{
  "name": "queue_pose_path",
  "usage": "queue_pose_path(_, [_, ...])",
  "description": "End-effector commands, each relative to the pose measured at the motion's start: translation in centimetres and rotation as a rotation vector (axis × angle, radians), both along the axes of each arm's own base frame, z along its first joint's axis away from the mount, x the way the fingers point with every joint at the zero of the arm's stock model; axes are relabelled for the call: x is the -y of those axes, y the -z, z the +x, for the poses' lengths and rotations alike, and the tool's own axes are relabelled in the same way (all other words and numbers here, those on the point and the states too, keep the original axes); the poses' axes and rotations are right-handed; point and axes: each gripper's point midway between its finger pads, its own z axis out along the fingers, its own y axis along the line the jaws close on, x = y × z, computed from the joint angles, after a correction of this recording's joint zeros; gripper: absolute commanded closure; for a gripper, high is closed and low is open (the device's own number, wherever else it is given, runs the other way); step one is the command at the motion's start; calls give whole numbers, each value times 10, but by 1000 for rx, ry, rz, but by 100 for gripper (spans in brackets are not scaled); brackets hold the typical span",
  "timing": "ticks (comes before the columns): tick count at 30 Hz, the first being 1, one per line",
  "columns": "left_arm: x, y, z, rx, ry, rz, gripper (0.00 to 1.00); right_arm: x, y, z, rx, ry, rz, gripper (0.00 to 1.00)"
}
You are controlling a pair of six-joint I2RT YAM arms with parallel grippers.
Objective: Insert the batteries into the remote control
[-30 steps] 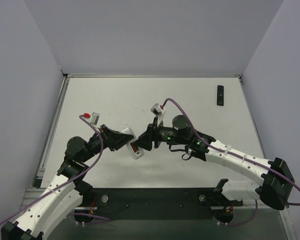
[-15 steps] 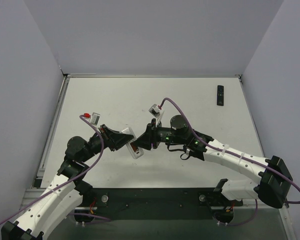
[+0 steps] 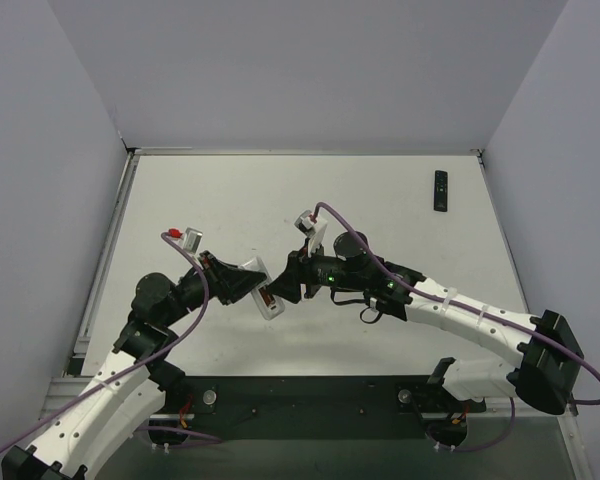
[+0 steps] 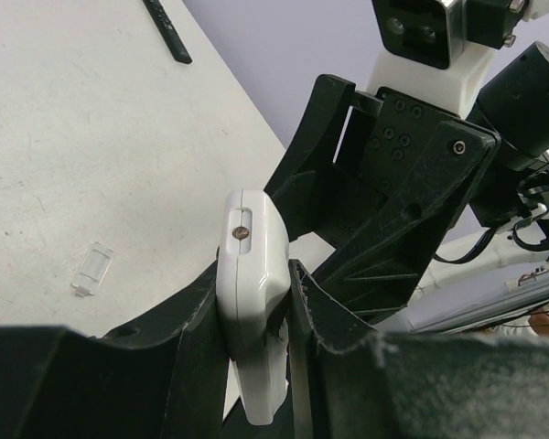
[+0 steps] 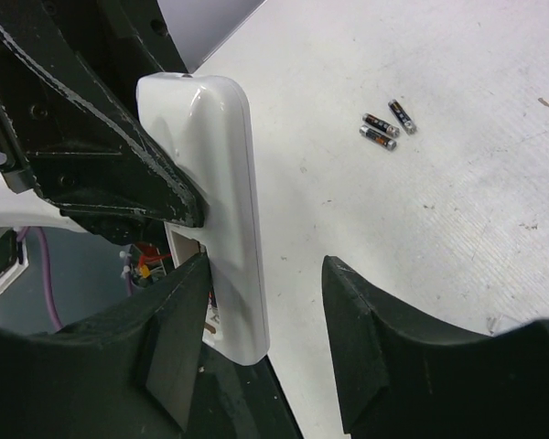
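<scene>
Grip on the remote control is provided by the left gripper, whose jaws are closed narrowly on the two broad faces of the white casing. The casing is held clear of the bench, tilted, and presented towards the right arm. Held by its faces in this way, its broad face is left only partly free to be worked on from the other side. A recessed opening is seen low on the casing in the right wrist view. It is probably the uncovered battery bay, though the angle is poor, and a cell can be made out inside it.

The right gripper is set close against the remote control with its jaws apart. One finger is just beside the lower end of the casing, perhaps touching it, and a clear gap is left to the other finger. Nothing is carried between them.

Other batteries are lying on the bench, three being visible, close together and well apart from both grippers. Loading is therefore judged under way: the remote control is held ready, but any further cell must be fetched by the free right gripper. Being small and round, the cells are likely to roll or slip, so a narrow, well-centred pinch would be called for.

A small clear piece, possibly the bay cover, is lying on the bench, and a black remote is lying near the far right edge, away from the work.
</scene>
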Motion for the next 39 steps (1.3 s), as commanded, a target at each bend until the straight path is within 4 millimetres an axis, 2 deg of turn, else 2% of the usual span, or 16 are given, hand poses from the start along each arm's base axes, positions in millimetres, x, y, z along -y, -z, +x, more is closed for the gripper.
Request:
queue_pose_path(1, [-5,-27,0,77,-27,-14,100,5,-20,13,77,42,5,53])
queue_pose_path(6, [-14,-10,10,30,-107,46,100,15,-32,19,134,73,6,42])
queue_pose_path(8, [-23,-5,16,2,-168,88,100,21,-30,26,129,99,-7,27])
queue_pose_path(10, [-39,11,22,-36,-256,178,100,26,-26,33,125,124,-34,21])
queue_pose_path(15, [-77,-1,23,10,-427,305,100,29,1,54,152,128,-184,22])
queue_pose_path(21, [-131,-9,15,61,-640,436,100,-3,42,69,159,-14,-311,28])
queue_pose_path(22, [-140,-12,14,74,-685,448,100,-10,62,71,132,-45,-345,30])
queue_pose_path(23, [-146,-14,12,89,-705,459,100,-20,56,75,159,-74,-337,32])
queue_pose_path(25, [-160,-20,7,134,-757,482,100,-34,79,75,140,-131,-368,34])
queue_pose_path(26, [-165,-24,3,157,-776,475,100,-43,75,80,159,-146,-358,34])
queue_pose_path(30, [-181,-22,-3,198,-839,489,100,-72,96,85,187,-241,-387,40])
queue_pose_path(31, [-182,-13,-1,193,-842,503,100,-80,112,82,174,-272,-404,41])
queue_pose_path(33, [-183,-11,-3,210,-852,483,100,-94,111,86,196,-298,-400,43])
queue_pose_path(34, [-183,-10,-3,216,-853,476,100,-100,126,82,186,-321,-420,45])
queue_pose_path(36, [-185,-13,-4,229,-862,467,100,-114,124,85,206,-338,-422,49])
queue_pose_path(39, [-195,-14,-5,227,-907,493,100,-129,144,85,224,-373,-467,53])
